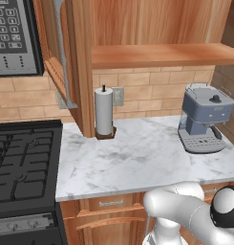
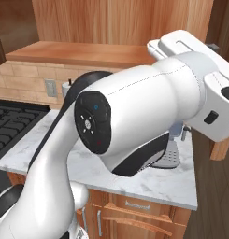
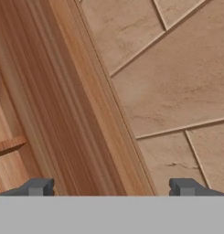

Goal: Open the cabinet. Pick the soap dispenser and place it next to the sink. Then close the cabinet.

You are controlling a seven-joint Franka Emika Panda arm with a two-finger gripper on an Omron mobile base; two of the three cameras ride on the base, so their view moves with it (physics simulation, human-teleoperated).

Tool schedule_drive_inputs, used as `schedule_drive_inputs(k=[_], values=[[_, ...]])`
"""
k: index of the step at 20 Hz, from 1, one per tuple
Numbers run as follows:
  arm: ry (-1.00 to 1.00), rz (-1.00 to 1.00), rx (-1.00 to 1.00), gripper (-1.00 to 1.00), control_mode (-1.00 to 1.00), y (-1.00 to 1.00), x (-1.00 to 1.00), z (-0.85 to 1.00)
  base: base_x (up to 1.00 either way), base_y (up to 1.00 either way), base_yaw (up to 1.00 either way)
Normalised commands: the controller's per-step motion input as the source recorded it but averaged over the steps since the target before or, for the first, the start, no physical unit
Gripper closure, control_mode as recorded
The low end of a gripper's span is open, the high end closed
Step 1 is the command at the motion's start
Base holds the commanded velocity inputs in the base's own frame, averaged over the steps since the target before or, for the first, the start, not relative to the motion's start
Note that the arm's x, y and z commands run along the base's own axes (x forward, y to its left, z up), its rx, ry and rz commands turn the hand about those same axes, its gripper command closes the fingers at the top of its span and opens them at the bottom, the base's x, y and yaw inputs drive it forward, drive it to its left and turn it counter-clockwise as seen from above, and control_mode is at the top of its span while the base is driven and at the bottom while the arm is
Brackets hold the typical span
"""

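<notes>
Left base view: reddish-brown wooden wall cabinet (image 1: 152, 43) stands open above the white marble counter (image 1: 137, 162), its shelf bare. Hand view: dark two-finger claw (image 3: 111, 187) spread wide, holding nothing, facing a wooden cabinet edge beside tan tiles (image 3: 177, 82).

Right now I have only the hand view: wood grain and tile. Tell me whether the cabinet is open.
Observer: Open. In the left base view the cabinet has its left door swung out toward the stove.
Operator: Name what stands on the counter under it.
Observer: A paper towel roll, upright on the counter beside the cabinet's left side panel.
Operator: Go further right.
Observer: A grey-blue coffee machine sits at the counter's right end, close to the wall.
</notes>
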Motion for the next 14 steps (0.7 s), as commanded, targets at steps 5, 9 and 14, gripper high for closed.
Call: schedule_drive_inputs(k=[5, 9, 14], values=[[0.00, 0.02, 0.00, -1.00, -1.00, 0.00, 0.21, 0.00, 0.00, 0.00, 0.00], [0.00, 0.04, 0.00, -1.00, -1.00, 0.00, 0.18, 0.00, 0.00, 0.00, 0.00], [0.00, 0.03, 0.00, -1.00, -1.00, -0.01, 0.19, 0.00, 0.00, 0.00, 0.00]])
